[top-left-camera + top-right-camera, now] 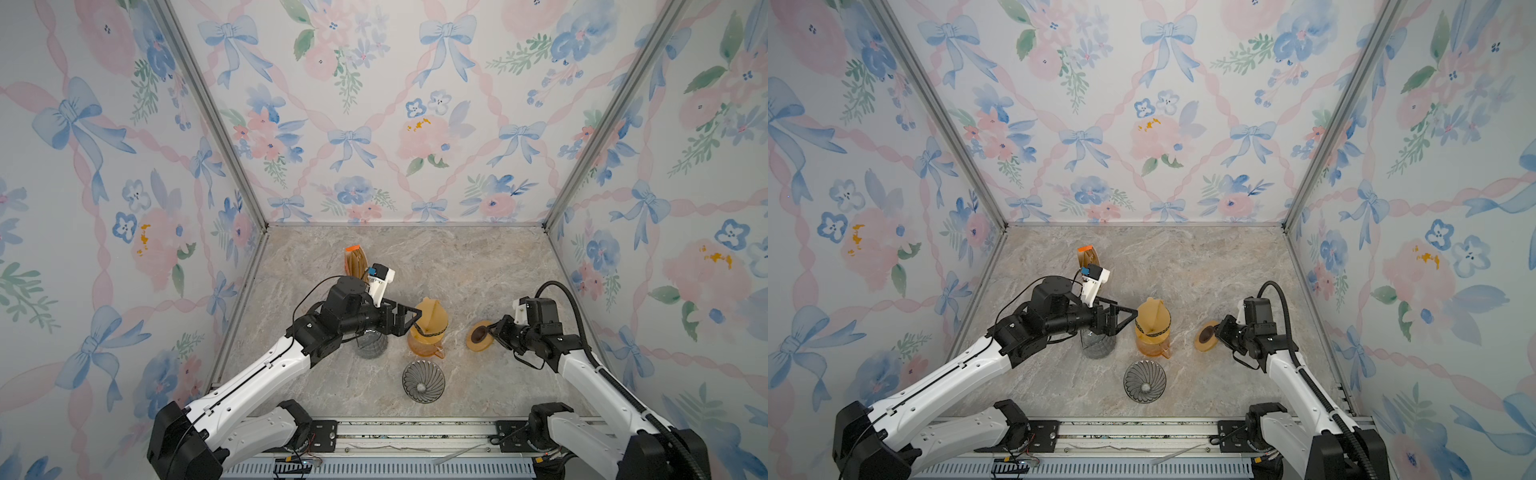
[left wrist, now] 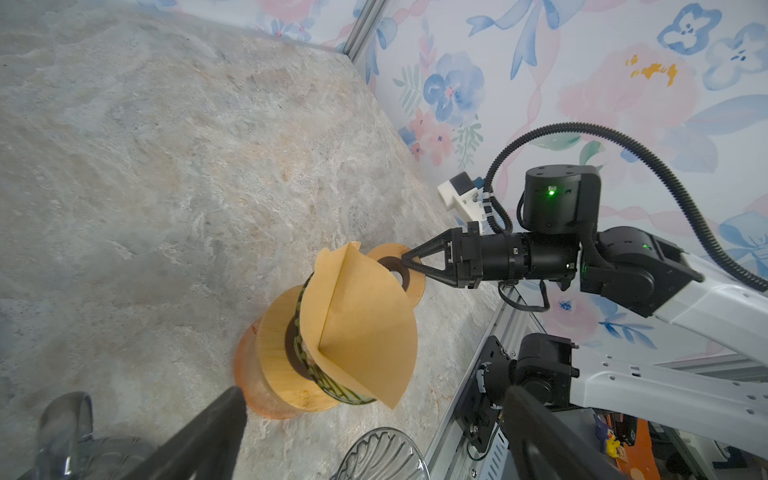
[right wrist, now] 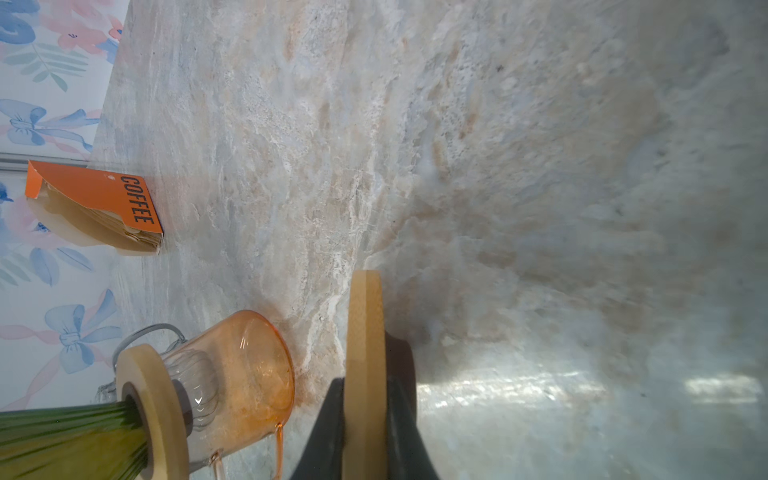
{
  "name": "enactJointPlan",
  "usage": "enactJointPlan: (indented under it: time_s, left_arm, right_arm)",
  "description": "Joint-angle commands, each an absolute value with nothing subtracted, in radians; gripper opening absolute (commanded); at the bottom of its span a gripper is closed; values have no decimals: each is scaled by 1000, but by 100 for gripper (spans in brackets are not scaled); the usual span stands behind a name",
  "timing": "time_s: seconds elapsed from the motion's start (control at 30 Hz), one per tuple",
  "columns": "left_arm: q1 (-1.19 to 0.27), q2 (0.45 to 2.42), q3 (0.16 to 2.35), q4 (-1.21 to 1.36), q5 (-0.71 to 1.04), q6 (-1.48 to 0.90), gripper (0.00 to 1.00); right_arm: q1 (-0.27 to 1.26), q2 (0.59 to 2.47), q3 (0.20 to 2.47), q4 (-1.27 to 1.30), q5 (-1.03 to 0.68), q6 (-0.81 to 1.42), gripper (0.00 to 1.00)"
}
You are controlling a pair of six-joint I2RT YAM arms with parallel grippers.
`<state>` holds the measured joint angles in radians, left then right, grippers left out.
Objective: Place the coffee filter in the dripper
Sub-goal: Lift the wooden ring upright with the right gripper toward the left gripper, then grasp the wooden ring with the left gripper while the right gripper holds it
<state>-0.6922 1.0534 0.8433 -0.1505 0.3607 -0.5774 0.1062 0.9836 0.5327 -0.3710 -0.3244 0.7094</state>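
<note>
A tan paper cone filter [image 2: 361,316] is resting in the mouth of a green ribbed glass dripper [image 2: 305,359] atop an orange glass carafe [image 3: 245,365]. The left end effector [image 1: 1127,322] is hovering beside it, jaws wide apart. The right end effector [image 2: 409,266] is clamping a round wooden disc [image 3: 365,332]. The filter looks light, flimsy and crushable, so pinching its upper rim gently seems safest.
</note>
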Motion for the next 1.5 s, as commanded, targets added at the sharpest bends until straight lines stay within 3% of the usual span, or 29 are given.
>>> enactJointPlan:
  time_s: [0.0,0.47,0.93,1.47]
  left_arm:
    - [-688,1060,816,-95,398,-614,98]
    - [-657,1039,801,114,537,-763,98]
    - [-558,994,793,279,653,-919,93]
    - [-522,999,789,511,771,-1152,77]
  right_arm:
    - [109,947,631,-466,-288,653,12]
    - [139,860,958,-538,-437,580,12]
    - [397,904,1023,-142,-564,826,15]
    - [478,987,974,223,-708,1017,16]
